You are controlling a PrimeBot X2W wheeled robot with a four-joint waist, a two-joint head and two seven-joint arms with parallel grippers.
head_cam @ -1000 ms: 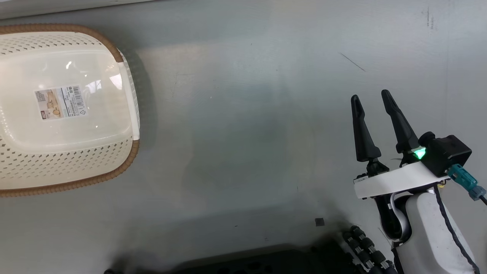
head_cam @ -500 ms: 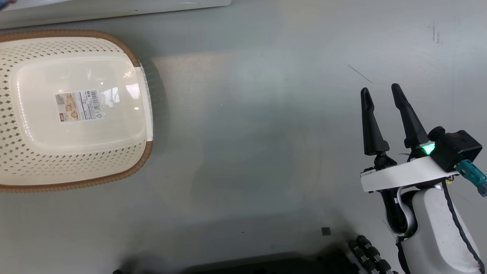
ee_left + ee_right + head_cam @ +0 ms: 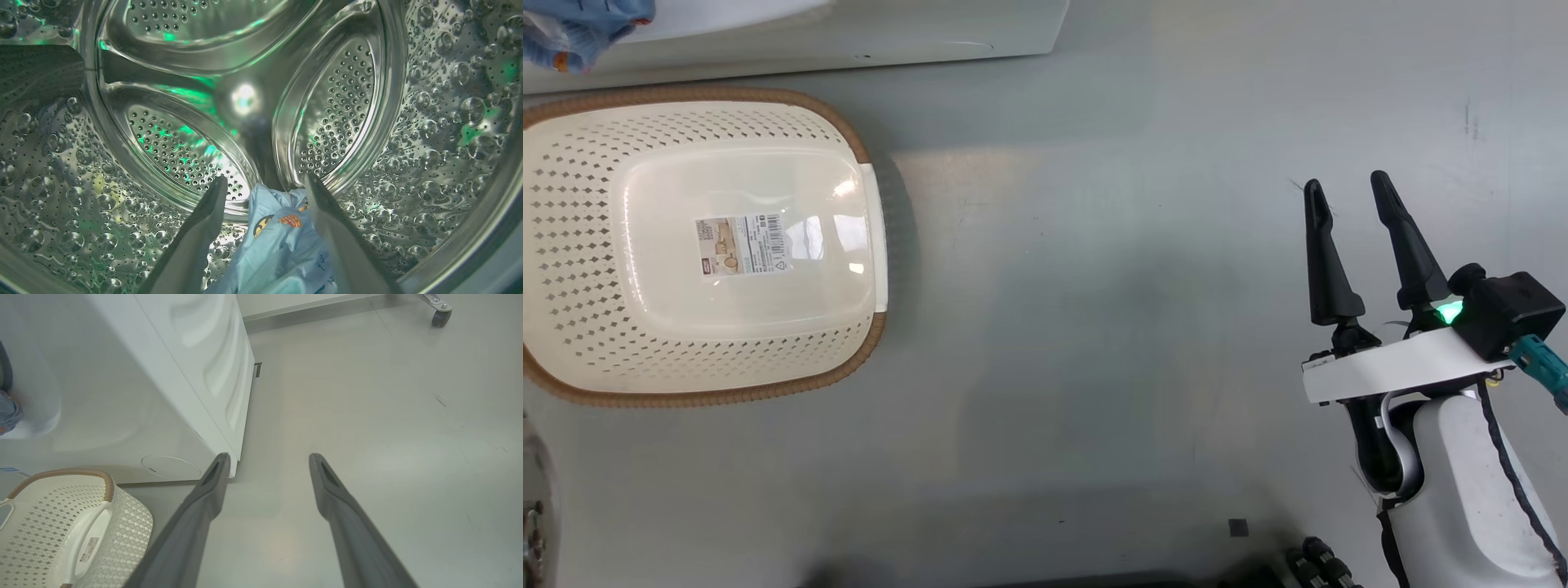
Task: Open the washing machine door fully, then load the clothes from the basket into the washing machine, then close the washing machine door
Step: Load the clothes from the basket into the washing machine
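The left pincer (image 3: 264, 183) stands wide inside the washing machine (image 3: 335, 102), the clothes (image 3: 278, 249) lying loose between its fingers. The right pincer (image 3: 1356, 192) hangs wide and empty over the floor (image 3: 1094, 327). The basket (image 3: 588, 245) looks empty, but some cloth still hangs out of the machine. Next, the left arm should withdraw before the door is shut.

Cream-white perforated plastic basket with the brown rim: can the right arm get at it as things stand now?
Probably yes, though with a long reach. Bare grey floor lies between the open right gripper and the basket; nothing stands in the way there.
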